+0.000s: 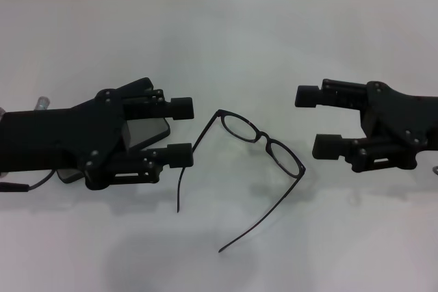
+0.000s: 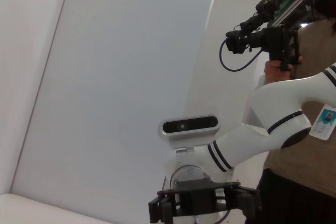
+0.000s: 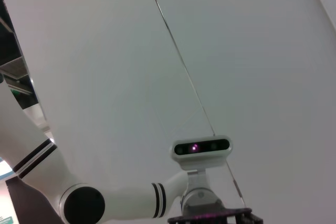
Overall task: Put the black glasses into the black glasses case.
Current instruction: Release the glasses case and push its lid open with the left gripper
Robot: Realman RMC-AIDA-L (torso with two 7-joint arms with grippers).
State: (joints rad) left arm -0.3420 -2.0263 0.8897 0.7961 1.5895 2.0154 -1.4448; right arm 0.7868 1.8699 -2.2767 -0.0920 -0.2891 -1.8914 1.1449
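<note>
Lying unfolded mid-table, the black glasses (image 1: 263, 143) are waiting between both empty, open grippers; the left gripper (image 1: 182, 132) is hiding the black glasses case (image 1: 147, 131); grasping the frame seems next.

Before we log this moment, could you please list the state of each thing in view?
black glasses: unfolded, lying on the table, ungripped
black glasses case: mostly hidden under the left gripper; open or closed unclear
left gripper: open, empty
right gripper: open, empty
</note>
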